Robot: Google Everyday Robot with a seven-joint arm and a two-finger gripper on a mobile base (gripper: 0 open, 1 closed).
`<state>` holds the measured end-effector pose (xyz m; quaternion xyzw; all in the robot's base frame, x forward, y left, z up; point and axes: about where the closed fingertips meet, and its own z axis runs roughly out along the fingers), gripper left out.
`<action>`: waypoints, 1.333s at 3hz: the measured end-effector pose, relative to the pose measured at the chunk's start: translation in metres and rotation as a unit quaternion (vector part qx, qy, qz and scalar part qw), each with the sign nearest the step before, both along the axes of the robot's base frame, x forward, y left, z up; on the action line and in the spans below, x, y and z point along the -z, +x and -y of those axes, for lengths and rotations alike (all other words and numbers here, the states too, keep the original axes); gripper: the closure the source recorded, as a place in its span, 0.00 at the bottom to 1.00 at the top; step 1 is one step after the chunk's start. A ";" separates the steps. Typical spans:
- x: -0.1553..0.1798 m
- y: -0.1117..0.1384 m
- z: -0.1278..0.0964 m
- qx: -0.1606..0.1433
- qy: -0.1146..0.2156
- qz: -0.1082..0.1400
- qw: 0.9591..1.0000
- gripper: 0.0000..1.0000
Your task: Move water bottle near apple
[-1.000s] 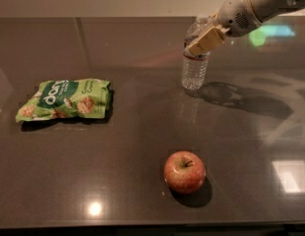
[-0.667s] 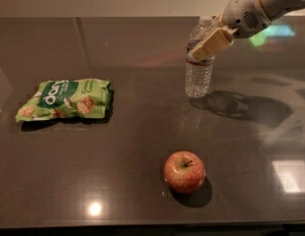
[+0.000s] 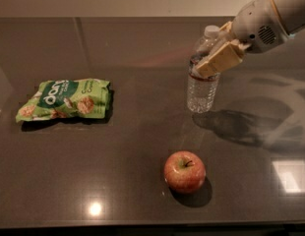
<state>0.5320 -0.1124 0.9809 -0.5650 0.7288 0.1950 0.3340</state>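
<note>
Gripper (image 3: 207,59) clenched on bottle (image 3: 201,93), transport step in hand; apple (image 3: 185,171) sits nearer the camera, well apart, so next: carry there, then release.

Water bottle (image 3: 201,93): the label band is largely covered by the near finger of the gripper (image 3: 205,65), which is clamped on the bottle's upper half at the right rear of the surface (image 3: 118,156); the far finger is hidden behind the bottle. Contact between bottle base and surface cannot be determined. Arm (image 3: 278,14): cut off by the top and right edges. Snack bag (image 3: 64,100): small print is blurred beyond reading.
</note>
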 end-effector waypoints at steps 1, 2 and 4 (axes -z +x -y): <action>0.005 -0.019 -0.011 -0.014 0.010 0.011 1.000 1.00; 0.011 -0.033 -0.022 -0.028 0.018 0.008 0.999 1.00; 0.020 -0.058 -0.032 -0.043 0.028 -0.005 0.999 1.00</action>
